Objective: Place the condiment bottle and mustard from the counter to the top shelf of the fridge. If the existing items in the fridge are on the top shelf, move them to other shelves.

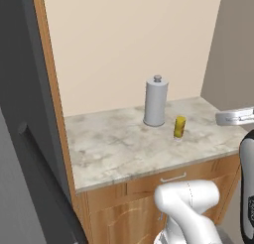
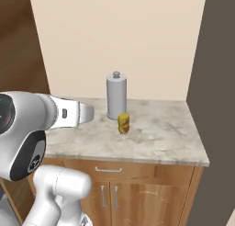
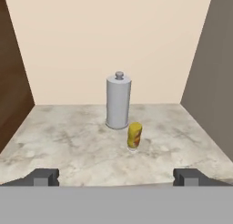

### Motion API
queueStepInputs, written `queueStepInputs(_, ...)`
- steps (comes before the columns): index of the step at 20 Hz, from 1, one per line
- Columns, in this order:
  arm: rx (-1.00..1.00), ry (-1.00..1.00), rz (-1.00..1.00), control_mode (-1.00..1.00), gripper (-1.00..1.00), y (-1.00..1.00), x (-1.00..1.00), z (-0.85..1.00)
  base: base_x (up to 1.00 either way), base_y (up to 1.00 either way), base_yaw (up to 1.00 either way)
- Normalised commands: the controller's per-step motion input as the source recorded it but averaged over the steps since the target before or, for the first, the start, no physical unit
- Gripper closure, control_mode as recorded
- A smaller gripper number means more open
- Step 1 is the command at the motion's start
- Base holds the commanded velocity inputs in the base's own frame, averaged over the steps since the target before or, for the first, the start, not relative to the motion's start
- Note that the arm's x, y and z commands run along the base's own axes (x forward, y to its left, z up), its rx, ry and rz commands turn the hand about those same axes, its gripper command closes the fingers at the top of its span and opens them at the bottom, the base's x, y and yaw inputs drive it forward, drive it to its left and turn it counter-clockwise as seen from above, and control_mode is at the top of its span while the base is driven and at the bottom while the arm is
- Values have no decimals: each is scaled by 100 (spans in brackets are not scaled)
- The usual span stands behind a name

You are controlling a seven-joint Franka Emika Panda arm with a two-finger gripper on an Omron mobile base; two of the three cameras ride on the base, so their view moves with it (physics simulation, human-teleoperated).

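The mustard (image 3: 134, 135), a small yellow bottle with a red label, stands upright near the middle of the marble counter (image 3: 68, 145); it also shows in the left base view (image 1: 179, 126) and the right base view (image 2: 123, 123). My gripper (image 3: 116, 177) hovers back over the counter's front edge, higher than the bottle and facing the wall, jaws open wide with nothing between them. It is well short of the mustard. The condiment bottle and the fridge's shelves are out of view.
A tall grey cylinder with a knob on top (image 3: 118, 101) stands just behind and left of the mustard. Walls close the counter in at the back and both sides. A dark grey panel with a bar handle (image 1: 30, 139) rises at the left.
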Motion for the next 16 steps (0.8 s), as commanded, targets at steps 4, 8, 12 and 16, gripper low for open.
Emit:
queueStepInputs(4,0,0,0,100,-100,0,0,0,27,20,-8)
queueStepInputs(8,0,0,0,100,-100,0,0,0,17,16,-10)
queueStepInputs(12,0,0,0,100,-100,0,0,0,0,15,-11)
queueStepInputs(16,0,0,0,100,-100,0,0,0,-1,12,-11)
